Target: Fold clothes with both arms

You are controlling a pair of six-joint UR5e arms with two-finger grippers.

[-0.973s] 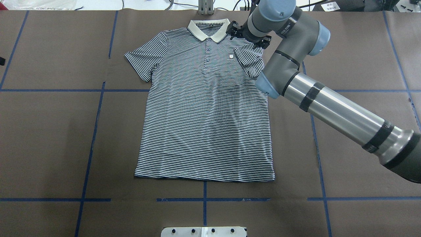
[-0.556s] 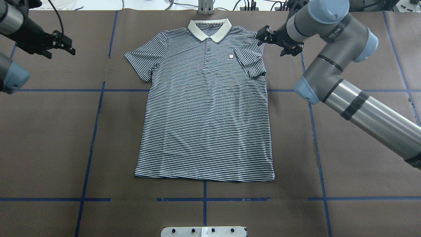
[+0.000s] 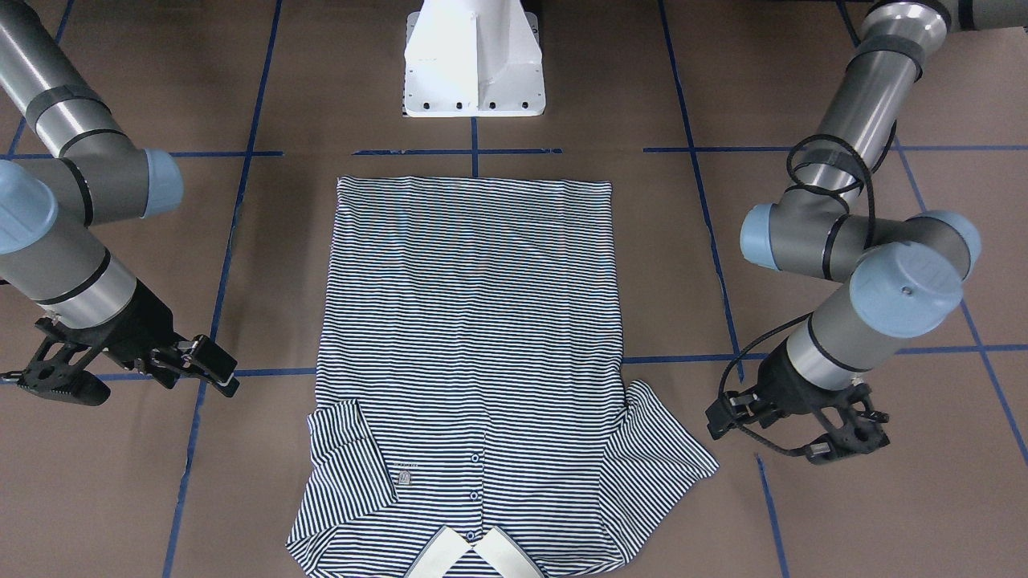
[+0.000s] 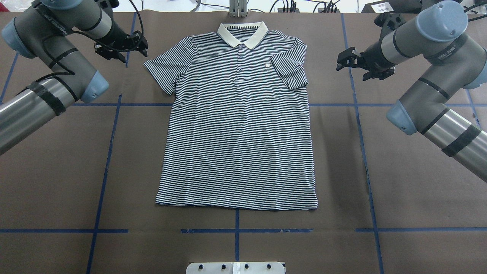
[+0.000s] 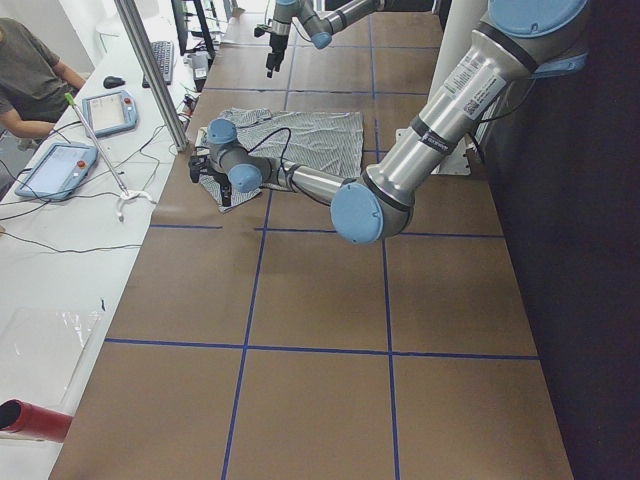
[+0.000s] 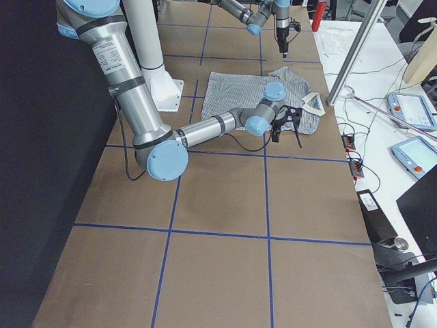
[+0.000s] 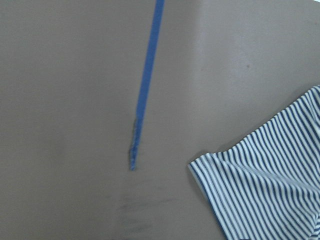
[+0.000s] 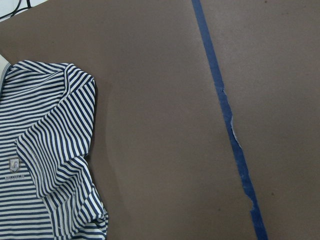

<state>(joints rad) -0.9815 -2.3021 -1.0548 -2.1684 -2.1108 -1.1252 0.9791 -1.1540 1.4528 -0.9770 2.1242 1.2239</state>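
The striped polo shirt (image 4: pixel 237 125) lies flat on the brown table cover, its cream collar (image 4: pixel 242 33) at the far edge. Its sleeve on my right side (image 4: pixel 291 70) is folded in over the chest beside the logo; the sleeve on my left side (image 4: pixel 167 70) lies spread out. My left gripper (image 4: pixel 125 48) is open and empty, just left of the spread sleeve, apart from it. My right gripper (image 4: pixel 358 65) is open and empty, to the right of the shirt. In the front-facing view the shirt (image 3: pixel 470 321) lies between the left gripper (image 3: pixel 783 437) and the right gripper (image 3: pixel 132 381). The wrist views show the spread sleeve's corner (image 7: pixel 260 190) and the folded sleeve (image 8: pixel 55 150).
Blue tape lines (image 4: pixel 104 163) grid the table cover. The white pedestal base (image 3: pixel 474 56) stands at the near edge, behind the shirt's hem. A metal post (image 4: pixel 237 7) and cables sit past the collar. A desk with tablets (image 5: pixel 60 165) and a seated person lie beyond the table.
My right gripper has pulled away from the shirt's shoulder near the collar, out to the right. My left arm has come in from the left, up to the spread sleeve. The shirt has not moved.
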